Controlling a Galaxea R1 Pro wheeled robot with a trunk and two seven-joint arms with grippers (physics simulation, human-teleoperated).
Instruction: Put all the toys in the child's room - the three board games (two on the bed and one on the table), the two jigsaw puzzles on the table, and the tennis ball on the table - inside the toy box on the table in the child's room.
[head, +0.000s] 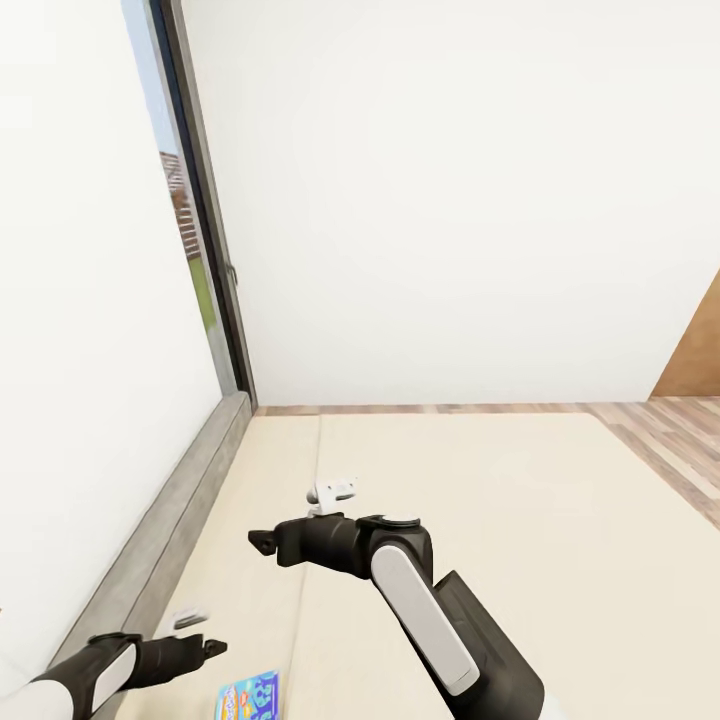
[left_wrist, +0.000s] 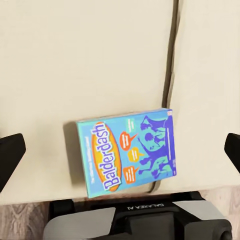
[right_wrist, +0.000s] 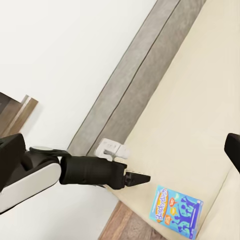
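A small blue board game (head: 248, 696), printed "Balderdash", lies flat on the bed's beige mattress (head: 520, 530) near its front edge. My left gripper (head: 206, 648) hovers above and just left of it, open. In the left wrist view the board game (left_wrist: 127, 152) sits centred between the two widely spread fingertips (left_wrist: 10, 159). My right gripper (head: 262, 543) hangs open over the middle of the mattress, empty. The right wrist view looks back at the left gripper (right_wrist: 139, 178) and the board game (right_wrist: 177, 211) beside it. The table and the toy box are out of view.
A low grey headboard (head: 165, 540) runs along the bed's left side below a white wall and a tall window (head: 190, 230). Wooden floor (head: 665, 430) lies right of the bed. A seam (head: 308, 570) splits the mattress. My own base (left_wrist: 135, 220) stands at the bed's edge.
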